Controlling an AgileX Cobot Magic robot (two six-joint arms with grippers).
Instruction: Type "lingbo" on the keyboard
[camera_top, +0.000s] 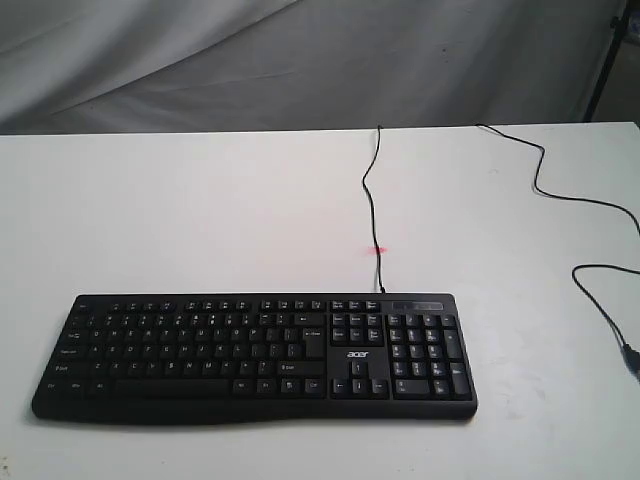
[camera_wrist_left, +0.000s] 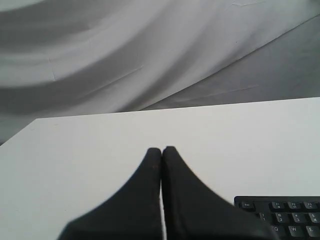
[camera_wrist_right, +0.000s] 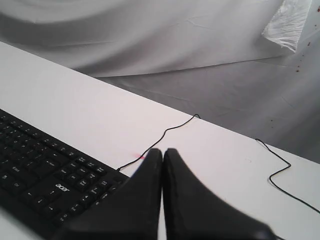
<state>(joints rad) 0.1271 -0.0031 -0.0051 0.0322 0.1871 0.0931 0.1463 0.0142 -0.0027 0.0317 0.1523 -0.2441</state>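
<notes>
The left tool and right tool are each pinched closed and empty, probably to form 1 narrow tip for pressing single keys on the keyboard.

You've got a plain white table, wrinkled grey cloth backdrop draped behind it, dark stand leg at the far right corner, small red mark mid-table, soft even light, faint shadows.
</notes>
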